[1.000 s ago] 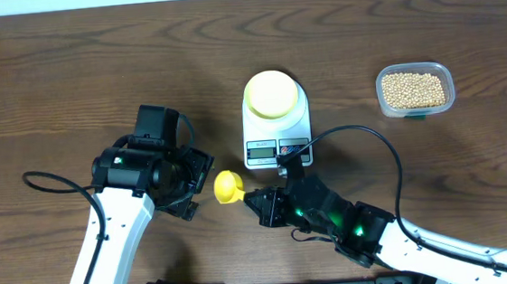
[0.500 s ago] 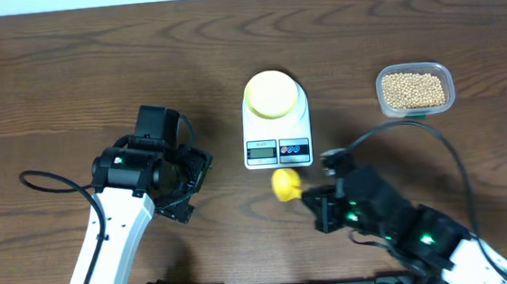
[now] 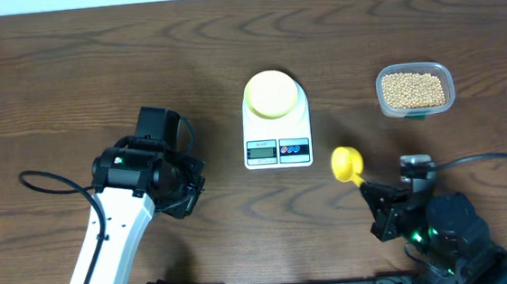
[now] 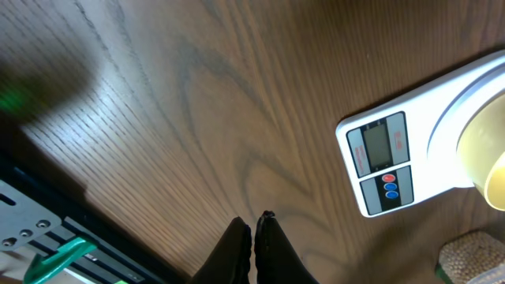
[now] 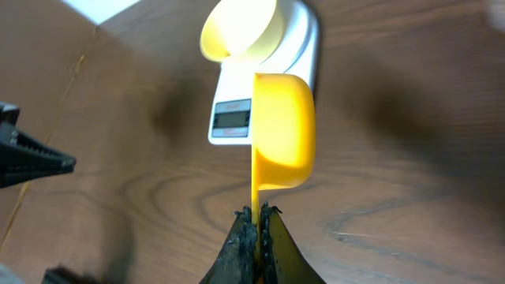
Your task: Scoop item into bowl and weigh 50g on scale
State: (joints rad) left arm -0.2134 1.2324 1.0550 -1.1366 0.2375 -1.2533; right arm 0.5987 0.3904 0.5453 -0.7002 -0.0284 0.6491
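Note:
The white scale (image 3: 276, 133) stands mid-table with the pale-yellow bowl (image 3: 270, 94) on its top. Tan beans (image 3: 414, 89) fill a clear tub at the far right. My right gripper (image 3: 372, 192) is shut on the handle of a yellow measuring spoon (image 3: 346, 163), held just right of the scale's front. In the right wrist view the gripper (image 5: 256, 211) pinches the thin handle, and the empty spoon cup (image 5: 284, 130) hangs in front of the scale (image 5: 233, 118) and bowl (image 5: 237, 30). My left gripper (image 4: 254, 225) is shut on nothing, left of the scale (image 4: 394, 166).
The clear tub (image 3: 446, 74) sits back right, about a hand's width from the scale. A black cable (image 3: 500, 161) loops over the table by the right arm. The dark rail (image 4: 47, 229) along the table's front edge shows in the left wrist view.
The right arm has carried the yellow spoon from left of the scale's front, past it, to its right. The left gripper has closed from open and stayed in place.

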